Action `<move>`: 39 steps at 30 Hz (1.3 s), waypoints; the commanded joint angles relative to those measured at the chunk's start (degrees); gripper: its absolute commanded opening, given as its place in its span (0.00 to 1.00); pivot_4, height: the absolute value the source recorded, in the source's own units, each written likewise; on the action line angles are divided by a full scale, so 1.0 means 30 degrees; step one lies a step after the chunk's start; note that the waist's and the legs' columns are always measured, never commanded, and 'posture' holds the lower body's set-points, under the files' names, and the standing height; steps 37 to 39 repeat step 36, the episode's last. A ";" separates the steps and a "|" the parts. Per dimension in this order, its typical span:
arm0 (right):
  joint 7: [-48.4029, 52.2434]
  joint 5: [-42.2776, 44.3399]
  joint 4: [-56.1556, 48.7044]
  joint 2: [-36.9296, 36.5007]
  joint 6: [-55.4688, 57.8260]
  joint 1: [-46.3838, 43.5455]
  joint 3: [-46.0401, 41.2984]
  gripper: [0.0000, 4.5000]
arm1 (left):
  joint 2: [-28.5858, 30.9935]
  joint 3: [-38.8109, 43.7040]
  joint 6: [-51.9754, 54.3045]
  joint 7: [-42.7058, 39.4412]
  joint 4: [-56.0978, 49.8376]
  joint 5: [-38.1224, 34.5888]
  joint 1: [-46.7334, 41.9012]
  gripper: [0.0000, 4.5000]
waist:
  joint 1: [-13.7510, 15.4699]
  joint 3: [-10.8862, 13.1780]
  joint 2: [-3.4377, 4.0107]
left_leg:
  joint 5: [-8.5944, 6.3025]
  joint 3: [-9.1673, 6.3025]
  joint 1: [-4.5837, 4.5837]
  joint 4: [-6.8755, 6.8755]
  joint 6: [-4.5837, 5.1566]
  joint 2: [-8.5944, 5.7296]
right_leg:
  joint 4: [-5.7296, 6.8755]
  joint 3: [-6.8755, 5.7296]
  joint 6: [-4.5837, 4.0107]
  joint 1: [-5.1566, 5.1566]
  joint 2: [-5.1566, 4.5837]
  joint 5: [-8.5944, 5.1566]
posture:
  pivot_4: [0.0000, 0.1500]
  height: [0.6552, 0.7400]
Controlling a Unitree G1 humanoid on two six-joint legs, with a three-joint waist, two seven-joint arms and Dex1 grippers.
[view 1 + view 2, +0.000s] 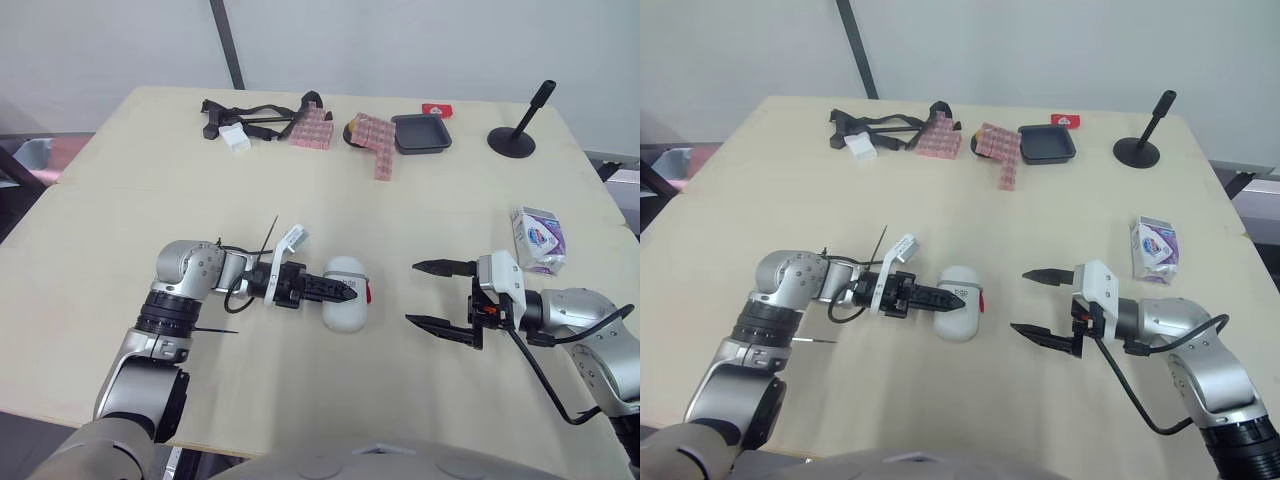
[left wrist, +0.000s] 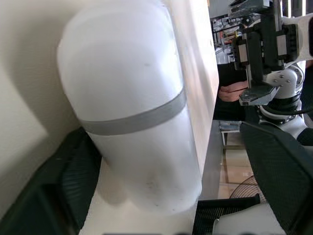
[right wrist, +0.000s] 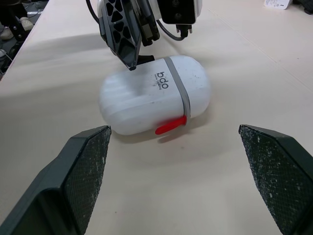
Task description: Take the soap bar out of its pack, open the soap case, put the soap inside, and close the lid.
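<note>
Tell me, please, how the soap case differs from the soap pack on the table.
The soap case is a rounded capsule with a grey band and red latch; the soap pack is a boxy carton with purple print. The case lies centrally at the left hand; the pack sits untouched near the right edge. Both are mainly white and rest on the table.

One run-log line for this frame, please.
left gripper at closed soap case | right gripper open, apart from it | soap pack lying aside, untouched
</note>
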 commanded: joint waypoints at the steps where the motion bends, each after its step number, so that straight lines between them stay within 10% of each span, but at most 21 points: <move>1: 0.0014 0.0328 -0.0311 0.0035 -0.0031 -0.0351 -0.0285 1.00 | 0.1171 -0.0317 -0.0839 -0.0233 -0.0084 0.0949 -0.0221 0.99 | -0.0114 0.0000 0.0000 | 0.0002 0.0000 0.0004 -0.0009 0.0003 0.0000 | 0.0000 0.0000 -0.0001 -0.0001 0.0000 0.0000 | 1.00 0.97; 13: -0.0043 0.0176 0.0250 -0.0015 -0.0187 -0.0649 -0.0544 1.00 | 0.5578 -0.1777 -0.9656 -0.5776 -0.4217 0.3323 0.1635 0.99 | -0.0066 0.0020 -0.0005 | 0.0030 -0.0011 -0.0030 -0.0245 -0.0053 -0.0009 | -0.0164 -0.0054 0.0076 -0.0034 0.0020 0.0041 | 1.00 0.97; 24: -0.2076 -0.1745 0.1004 0.0968 -0.2043 0.0863 -0.0811 1.00 | 0.3456 -0.0044 -2.3137 -0.2074 -0.4389 0.9801 0.6620 0.99 | -0.0061 0.0025 -0.0014 | 0.0013 -0.0053 -0.0049 -0.0253 -0.0083 -0.0004 | -0.0231 -0.0130 0.0091 0.0007 0.0025 0.0043 | 1.00 0.97; 39: -0.4167 -0.2197 0.2069 0.2286 -0.3106 0.1434 -0.1405 1.00 | 0.1575 0.1693 -2.2887 0.2856 -0.6074 1.0598 0.9009 0.99 | -0.0163 0.0023 -0.0020 | 0.0022 -0.0065 -0.0014 -0.0233 -0.0086 0.0009 | -0.0184 -0.0129 0.0091 0.0022 0.0017 0.0043 | 1.00 0.97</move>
